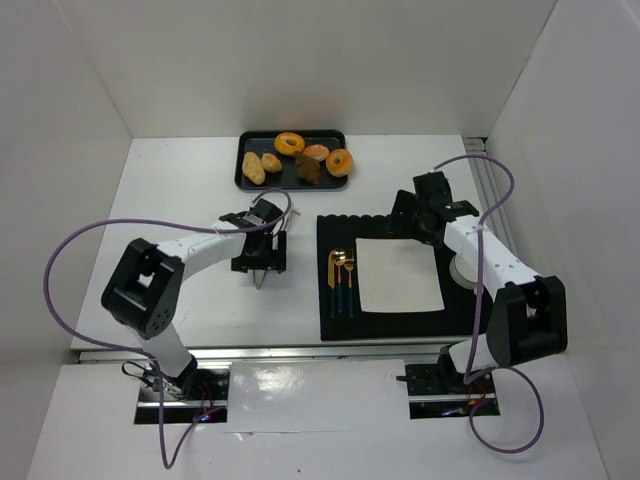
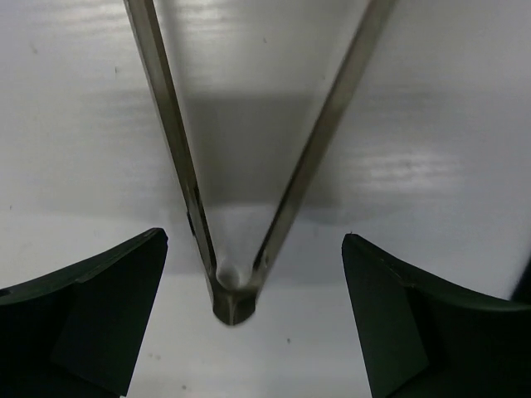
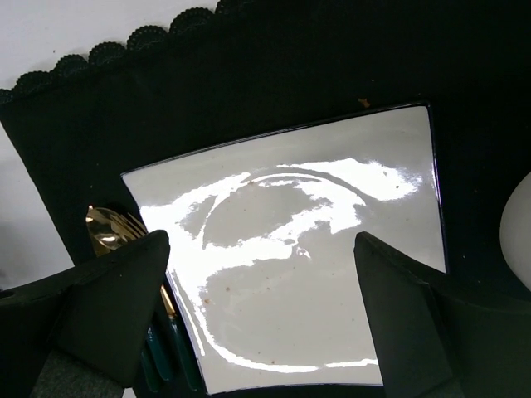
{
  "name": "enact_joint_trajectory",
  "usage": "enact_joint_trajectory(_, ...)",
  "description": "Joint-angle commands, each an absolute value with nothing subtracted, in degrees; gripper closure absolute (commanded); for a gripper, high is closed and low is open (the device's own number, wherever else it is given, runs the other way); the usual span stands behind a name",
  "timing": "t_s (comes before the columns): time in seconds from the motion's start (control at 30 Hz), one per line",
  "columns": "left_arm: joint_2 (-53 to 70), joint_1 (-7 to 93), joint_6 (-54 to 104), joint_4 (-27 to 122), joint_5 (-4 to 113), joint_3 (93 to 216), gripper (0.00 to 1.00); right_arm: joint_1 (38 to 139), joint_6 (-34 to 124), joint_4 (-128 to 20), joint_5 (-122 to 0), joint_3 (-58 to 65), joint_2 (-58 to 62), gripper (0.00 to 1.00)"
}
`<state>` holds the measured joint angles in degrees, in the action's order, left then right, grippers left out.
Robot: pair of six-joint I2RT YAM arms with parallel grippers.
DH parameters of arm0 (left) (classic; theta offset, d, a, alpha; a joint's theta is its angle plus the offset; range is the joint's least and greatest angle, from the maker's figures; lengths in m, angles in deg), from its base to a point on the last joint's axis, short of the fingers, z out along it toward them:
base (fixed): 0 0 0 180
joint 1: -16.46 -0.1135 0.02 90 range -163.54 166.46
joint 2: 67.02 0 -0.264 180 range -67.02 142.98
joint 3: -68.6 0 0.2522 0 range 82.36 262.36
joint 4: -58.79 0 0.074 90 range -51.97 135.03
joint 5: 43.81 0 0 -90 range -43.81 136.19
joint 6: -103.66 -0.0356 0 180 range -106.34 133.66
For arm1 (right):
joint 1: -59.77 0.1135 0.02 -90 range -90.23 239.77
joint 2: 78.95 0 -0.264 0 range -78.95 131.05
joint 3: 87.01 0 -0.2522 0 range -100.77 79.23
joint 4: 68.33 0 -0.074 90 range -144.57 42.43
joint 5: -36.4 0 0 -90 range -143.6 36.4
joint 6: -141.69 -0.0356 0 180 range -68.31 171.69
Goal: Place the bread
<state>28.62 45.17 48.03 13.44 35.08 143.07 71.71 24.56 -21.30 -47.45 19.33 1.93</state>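
The bread [image 1: 316,153], a round golden-brown bun without a hole, lies in the black tray [image 1: 246,140] at the back of the table, among other baked goods. Metal tongs [image 2: 232,303] lie on the white table with their hinged end between the wide-apart fingers of my left gripper [image 2: 253,319]; neither finger touches them. In the top view that left gripper [image 1: 262,262] hovers over the tongs [image 1: 261,275], well in front of the tray. My right gripper [image 3: 261,319] hangs open and empty above a white square plate [image 3: 290,274].
Two orange ring doughnuts [image 1: 290,143] [image 1: 340,161], a tan oval roll [image 1: 254,167] and a dark pastry [image 1: 308,172] share the tray. The plate [image 1: 398,275] sits on a black placemat [image 1: 335,225] beside gold cutlery with teal handles [image 1: 342,280]. A white bowl [image 1: 465,272] stands at the right.
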Motion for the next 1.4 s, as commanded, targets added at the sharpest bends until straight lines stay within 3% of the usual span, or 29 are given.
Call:
enact_joint_trajectory(0.0, 32.7, 42.8, 45.3, 20.4, 34.3, 144.1, 0.00, 71.3, 24.9, -24.4, -48.3, 17.4, 2.1, 0.01)
enact_joint_trajectory(0.33, 38.2, 38.3, 42.2, 25.0, 34.6, 149.0, 0.03, 70.8, 24.4, -25.5, -50.1, 19.2, 0.8, 0.01)
enact_joint_trajectory(0.47, 38.9, 38.3, 41.6, 27.6, 36.5, 149.0, 0.12, 70.8, 24.4, -25.5, -50.6, 18.7, 1.3, 0.01)
enact_joint_trajectory(0.6, 37.6, 39.0, 41.6, 27.6, 35.8, 148.5, 0.32, 70.8, 24.4, -25.5, -50.6, 18.7, 1.3, 0.01)
enact_joint_trajectory(0.73, 33.5, 39.5, 42.3, 23.6, 33.1, 145.8, 0.57, 70.8, 24.4, -25.5, -50.6, 18.7, 0.8, 0.01)
enact_joint_trajectory(0.77, 32.4, 39.5, 43.1, 22.9, 33.1, 145.1, 0.67, 70.8, 24.4, -25.5, -50.6, 18.7, 0.8, 0.01)
enact_joint_trajectory(0.8, 29.7, 39.5, 43.1, 22.3, 33.1, 144.2, 0.70, 70.8, 24.4, -25.5, -50.6, 18.7, 0.2, 0.01)
enact_joint_trajectory(0.97, 21.2, 40.7, 44.5, 17.5, 31.9, 142.2, 0.71, 70.8, 24.4, -25.5, -51.1, 17.5, 0.2, 0.01)
enact_joint_trajectory(1.13, 16.7, 40.7, 40.6, 12.3, 33.2, 149.3, 0.73, 70.8, 24.4, -25.5, -51.8, 17.5, 0.9, 0.01)
enact_joint_trajectory(1.37, 28.2, 40.2, 37.7, 1.5, 37.4, 176.4, 0.73, 70.8, 24.4, -26.0, -51.8, 16.3, 0.9, 0.01)
